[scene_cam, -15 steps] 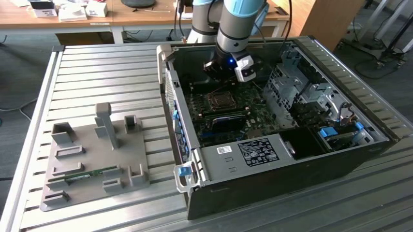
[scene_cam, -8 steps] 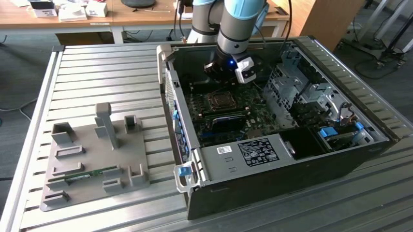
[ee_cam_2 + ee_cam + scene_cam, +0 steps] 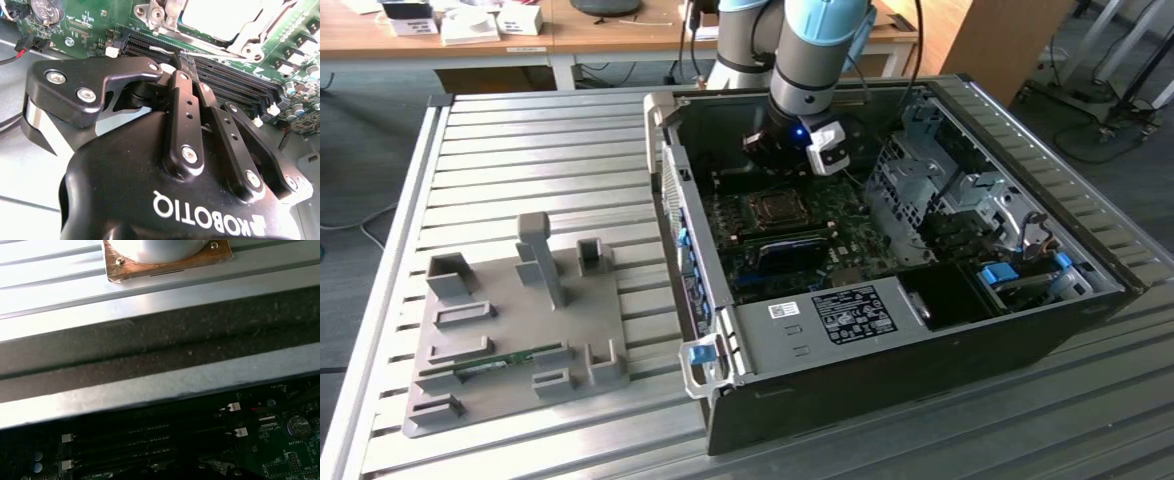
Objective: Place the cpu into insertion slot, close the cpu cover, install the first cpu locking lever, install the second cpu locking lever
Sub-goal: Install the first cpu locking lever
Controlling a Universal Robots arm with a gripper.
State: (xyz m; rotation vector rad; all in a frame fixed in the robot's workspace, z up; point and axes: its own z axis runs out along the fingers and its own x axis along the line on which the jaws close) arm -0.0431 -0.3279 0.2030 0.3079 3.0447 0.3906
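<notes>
Gripper (image 3: 184, 62) is hovering clenched, empty, over the board (image 3: 90, 25) near the socket. Cpu (image 3: 210, 17) is sitting in it, probably light, fragile; edge grip only.

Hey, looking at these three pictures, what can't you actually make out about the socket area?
- Cpu cover: cut off by the second wrist view's edge, so whether it is fully closed is unclear.
- Locking levers: too small in the exterior view to tell their state at the socket.
- Gripper fingertips: pressed together over the memory slots; anything between them is hidden.
</notes>
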